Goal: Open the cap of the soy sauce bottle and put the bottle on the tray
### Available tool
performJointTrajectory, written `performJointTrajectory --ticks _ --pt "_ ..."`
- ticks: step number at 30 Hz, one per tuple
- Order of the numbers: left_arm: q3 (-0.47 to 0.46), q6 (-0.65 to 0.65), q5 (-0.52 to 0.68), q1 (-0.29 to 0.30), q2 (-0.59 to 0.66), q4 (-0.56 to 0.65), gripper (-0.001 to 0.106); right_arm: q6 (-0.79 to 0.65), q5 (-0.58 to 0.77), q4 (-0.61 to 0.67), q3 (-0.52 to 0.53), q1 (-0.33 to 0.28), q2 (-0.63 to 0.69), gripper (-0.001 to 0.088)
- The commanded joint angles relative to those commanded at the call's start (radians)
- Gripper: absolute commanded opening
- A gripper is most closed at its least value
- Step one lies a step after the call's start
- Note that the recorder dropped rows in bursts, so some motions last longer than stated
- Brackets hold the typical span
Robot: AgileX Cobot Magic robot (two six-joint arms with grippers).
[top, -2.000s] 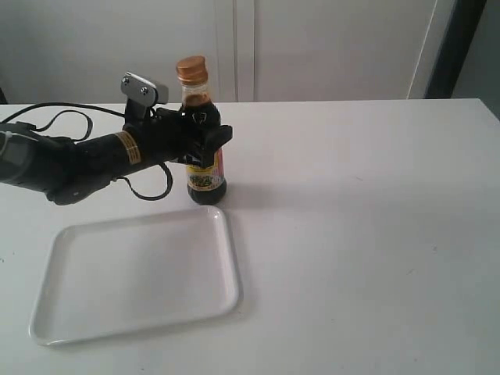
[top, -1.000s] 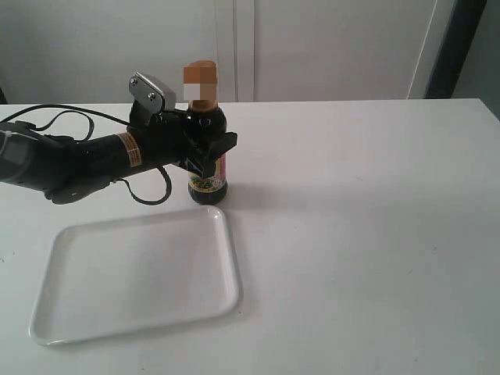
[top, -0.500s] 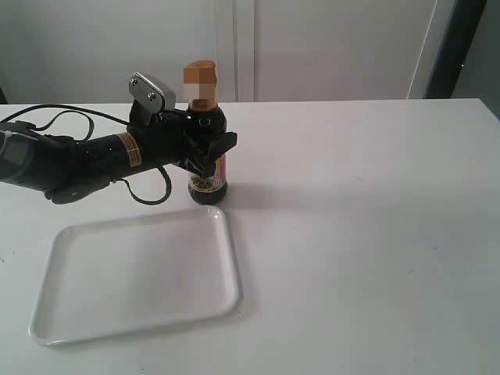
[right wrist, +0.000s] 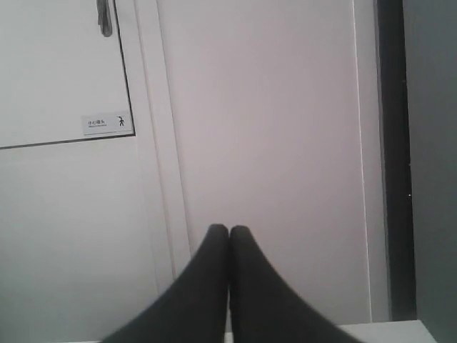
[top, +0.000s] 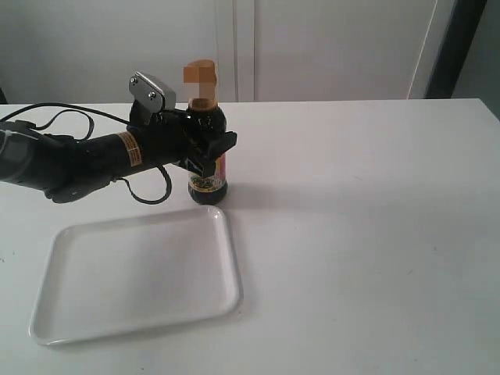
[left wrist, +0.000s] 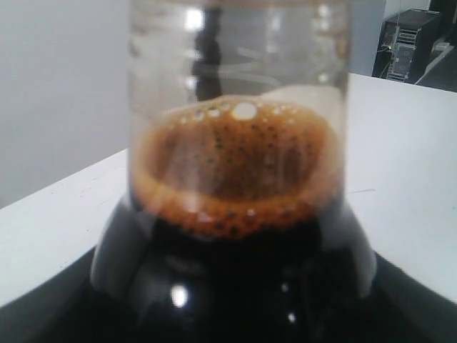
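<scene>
Your left hand (top: pixel 209 150) is clenched around the middle of the soy sauce bottle (top: pixel 208 182), reaching in from the left side of the exterior view with its black fingers wrapped over the upper part of the label. The bottle stands upright at the back of the white counter (top: pixel 367 234), just past the far right corner of the tray (top: pixel 133 273). Its base looks level with the counter, but honestly I can't tell whether it's touching or a hair off it. It's beside the tray, not in it, and the tray has nothing on it.

The cap (top: pixel 199 80) is a golden-orange blob at the top of the neck. It's too blurred in the exterior view to say whether it's flipped open or closed.

The left wrist view is basically all bottle (left wrist: pixel 235 179): clear neck, a ring of brown foam with bubbles, then the dark liquid filling the shoulder below.

Your right hand (right wrist: pixel 228 230) doesn't show in the exterior view. Its own camera shows the two dark fingers (right wrist: pixel 203 286) pressed together at the tips with nothing between them, pointed at a pale wall (right wrist: pixel 271 143) with a small sign (right wrist: pixel 107 123).
</scene>
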Motion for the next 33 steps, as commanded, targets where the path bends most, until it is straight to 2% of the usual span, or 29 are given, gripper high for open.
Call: performJointTrajectory --ticks 7,15,18,27,30,33 --pt "0.000 -0.003 -0.002 0.000 0.000 0.008 0.000 0.000 -0.176 -0.017 -0.022 0.032 0.158 0.0000" --pt "0.000 -0.003 -0.002 0.000 0.000 0.008 0.000 -0.017 -0.357 -0.033 -0.022 0.159 0.398 0.0000" --pt "0.000 -0.003 -0.002 0.000 0.000 0.008 0.000 -0.048 -0.436 0.018 -0.024 0.204 0.480 0.0000" --pt "0.000 0.001 0.000 0.000 0.000 0.008 0.000 -0.227 -0.448 0.154 -0.133 0.354 0.667 0.0000" --pt "0.000 0.001 0.000 0.000 0.000 0.008 0.000 -0.309 -0.445 0.221 -0.165 0.394 0.721 0.0000" --pt "0.000 0.001 0.000 0.000 0.000 0.008 0.000 -0.353 -0.455 0.231 -0.191 0.427 0.776 0.0000"
